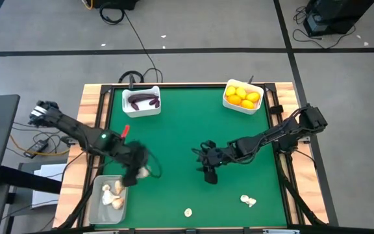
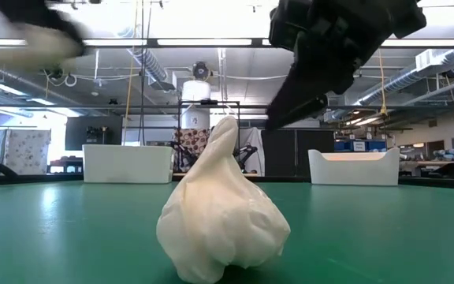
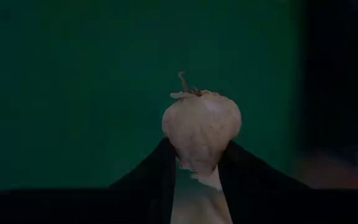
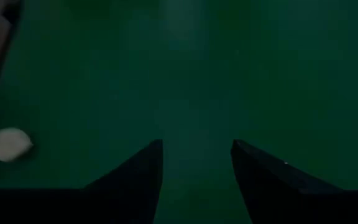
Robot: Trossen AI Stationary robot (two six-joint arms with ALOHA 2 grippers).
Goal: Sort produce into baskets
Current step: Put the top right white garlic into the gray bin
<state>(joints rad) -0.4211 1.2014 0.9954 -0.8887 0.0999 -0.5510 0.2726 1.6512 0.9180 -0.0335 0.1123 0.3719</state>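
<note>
My left gripper (image 1: 137, 171) is above the mat next to the clear bin (image 1: 97, 207) at the near left, shut on a cream garlic bulb (image 3: 201, 127). The clear bin holds other garlic bulbs (image 1: 113, 197). My right gripper (image 1: 210, 171) is open and empty over the middle of the mat; its fingers stand apart in the right wrist view (image 4: 196, 168). Two garlic bulbs lie loose on the mat near the front edge (image 1: 249, 201) (image 1: 188, 212); the second fills the low view (image 2: 223, 209). A white bin (image 1: 141, 110) at the far left holds purple eggplants (image 1: 141, 99); another white bin (image 1: 232, 106) holds citrus (image 1: 242, 95). My left gripper pinches the garlic bulb by its lower sides (image 3: 185, 158) between its two fingers (image 3: 151, 177). The bulb's rounded body and stem tip (image 3: 185, 84) stick out past the fingertips. The fingers point down at the mat, and the bulb looks held clear of it.
The green mat (image 1: 174, 143) has wooden rails along its left and right sides. Cables run behind the table's far edge. The right arm reaches in from the right rail toward the centre.
</note>
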